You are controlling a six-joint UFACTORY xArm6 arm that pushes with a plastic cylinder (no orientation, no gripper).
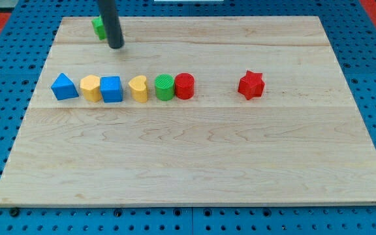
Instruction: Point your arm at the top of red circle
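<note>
Mostly a row across the table (194, 163), upper half, from its left edge: blue triangle (64, 87), yellow block (91, 87), blue cube (111, 89), yellow block (138, 89), green circle (164, 87) touching the red circle (185, 85). Red star (251, 85) sits apart, twd the right edge. My tip (115, 47) is near the top-left corner — rod roughly upright, partly hiding a green block (97, 27). No pincer on this arm.
</note>
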